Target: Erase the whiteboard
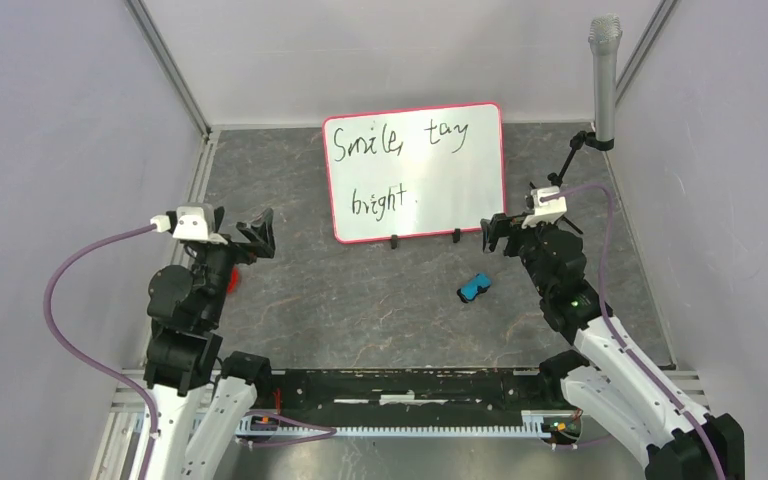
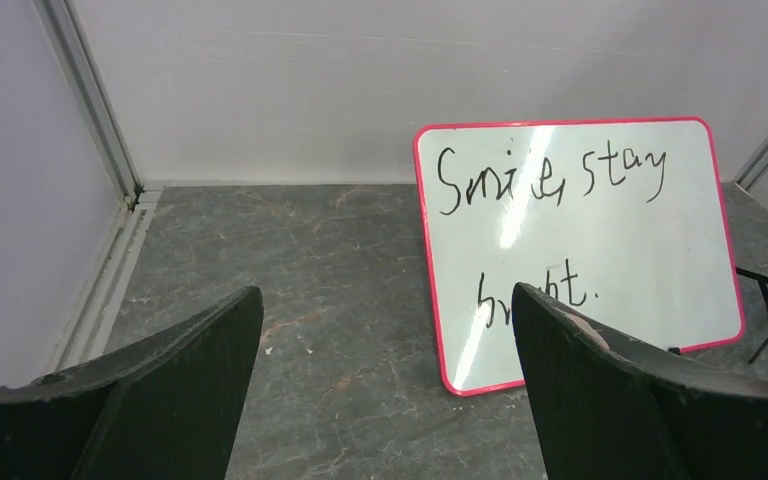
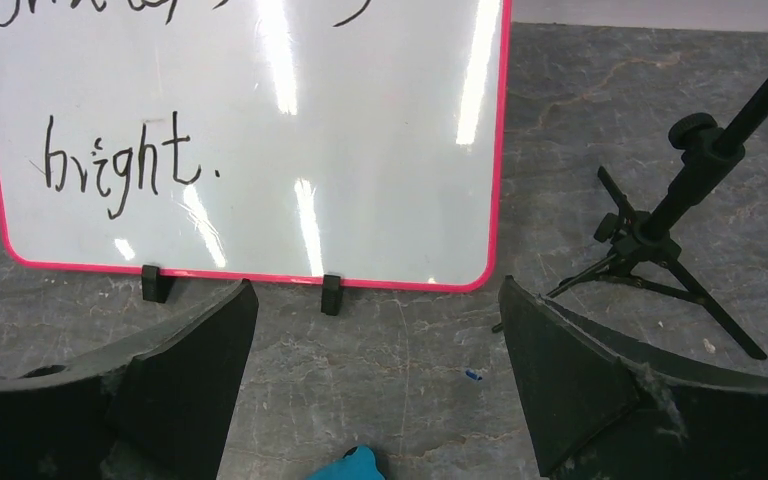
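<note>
The whiteboard (image 1: pixel 415 170) stands propped on its small black feet in the upper middle of the overhead view. It leans back a little, so its face is turned toward both arms. Black handwriting covers it in two lines, and none of it is wiped yet. We judge that the job has not begun.

The left fingers (image 1: pixel 258 238) hang at the left of that view, spread wide and holding nothing. In their own camera the board sits to the right, well apart from them. The right fingers (image 1: pixel 495 228) are also spread wide and empty. They hover just off the board's lower right corner and face its bottom edge, which we read as a staging pose.

The blue-and-black eraser (image 1: pixel 474 288) lies on the bench (image 1: pixel 340 310) below the board's lower right corner. It shows only as a sliver at the bottom edge of the right wrist view, so it lies below and behind those fingers. We think the right arm is best placed to pick it up.

A microphone stand (image 1: pixel 605 80) rises at the upper right of the overhead view. Its tripod legs splay just right of the board's frame. We would watch them during any sweep along that edge. The propped board may also tip or slide under pressure.
</note>
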You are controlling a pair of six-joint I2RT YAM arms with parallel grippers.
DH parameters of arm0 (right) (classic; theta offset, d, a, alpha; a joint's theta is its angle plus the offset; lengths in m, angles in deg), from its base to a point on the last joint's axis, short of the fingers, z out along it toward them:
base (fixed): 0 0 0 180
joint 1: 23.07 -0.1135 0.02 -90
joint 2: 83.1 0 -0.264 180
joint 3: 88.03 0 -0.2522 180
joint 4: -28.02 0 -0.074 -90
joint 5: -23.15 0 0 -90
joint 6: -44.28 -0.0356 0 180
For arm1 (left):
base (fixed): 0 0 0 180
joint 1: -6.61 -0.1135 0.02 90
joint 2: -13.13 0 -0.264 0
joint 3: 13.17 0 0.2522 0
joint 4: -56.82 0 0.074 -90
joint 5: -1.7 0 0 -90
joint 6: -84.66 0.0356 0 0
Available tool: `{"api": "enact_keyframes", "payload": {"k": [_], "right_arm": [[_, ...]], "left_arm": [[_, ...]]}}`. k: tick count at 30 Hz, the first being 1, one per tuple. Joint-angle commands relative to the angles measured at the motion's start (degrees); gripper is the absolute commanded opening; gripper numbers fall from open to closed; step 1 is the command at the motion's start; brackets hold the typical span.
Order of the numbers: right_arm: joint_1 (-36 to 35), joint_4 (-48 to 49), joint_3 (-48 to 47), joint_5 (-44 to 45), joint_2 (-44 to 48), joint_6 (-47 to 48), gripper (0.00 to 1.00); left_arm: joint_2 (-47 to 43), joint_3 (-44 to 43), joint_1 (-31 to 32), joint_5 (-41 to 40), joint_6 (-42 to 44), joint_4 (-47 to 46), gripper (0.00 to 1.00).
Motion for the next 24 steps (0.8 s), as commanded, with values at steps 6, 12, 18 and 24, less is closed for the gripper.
{"api": "enact_keyframes", "payload": {"k": [6,12,18,24], "right_arm": [[-0.20,-2.19,-0.79,3.94,-2.05,-2.96,0.98],[-0.08,-4.73,0.85,7.74,-4.34,-10.11,0.98],[-0.11,-7.67,0.86,5.06,-8.88,-14.08,0.98],[-4.50,-13.54,-1.95,5.33,-17.08,-17.90,0.97]], "left_arm": [[2.68,-0.70,0.27,1.21,-3.40,-1.05,1.00],[4.35,-0.76,0.27,1.85,-3.76,-0.61,1.00],[6.52,-1.69,0.27,2.66,-3.93,0.75,1.00],[7.43,-2.07,0.25,3.74,-4.10,1.17,1.00]]}}
